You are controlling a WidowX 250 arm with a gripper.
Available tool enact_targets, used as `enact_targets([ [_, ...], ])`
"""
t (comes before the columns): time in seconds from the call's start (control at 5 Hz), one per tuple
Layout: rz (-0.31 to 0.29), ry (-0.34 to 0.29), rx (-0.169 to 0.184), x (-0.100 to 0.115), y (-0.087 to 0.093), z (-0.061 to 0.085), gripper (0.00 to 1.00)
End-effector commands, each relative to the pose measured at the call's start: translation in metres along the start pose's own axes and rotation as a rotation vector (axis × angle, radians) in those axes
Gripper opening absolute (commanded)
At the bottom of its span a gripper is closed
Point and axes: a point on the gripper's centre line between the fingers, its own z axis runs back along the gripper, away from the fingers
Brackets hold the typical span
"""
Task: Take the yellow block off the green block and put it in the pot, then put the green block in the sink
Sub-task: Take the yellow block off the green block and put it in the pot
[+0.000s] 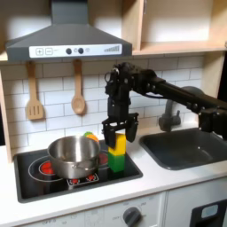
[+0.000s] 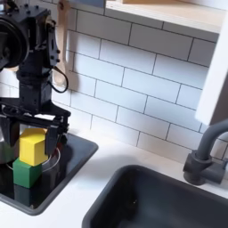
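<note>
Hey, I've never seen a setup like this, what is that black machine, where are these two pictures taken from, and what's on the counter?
The black machine is a robot arm; its gripper is the two-fingered claw at the end. The first exterior view faces a toy kitchen from the front; the second exterior view looks closer from the side. On the black stovetop stand a shiny pot and a yellow block stacked on a green block. An orange-and-green toy piece peeks out behind the pot. To the first exterior view's right is a dark grey sink with a faucet. The gripper is down around the yellow block, fingers either side; whether it grips yet, I cannot tell.
</note>
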Motion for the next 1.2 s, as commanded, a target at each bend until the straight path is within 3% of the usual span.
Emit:
enact_targets([
  [0.0,0.015,0.018,0.000,0.009,0.002,-0.001,1.00],
  [1.0,-0.013,0.057,0.005,0.003,-0.002,-0.021,1.00],
])
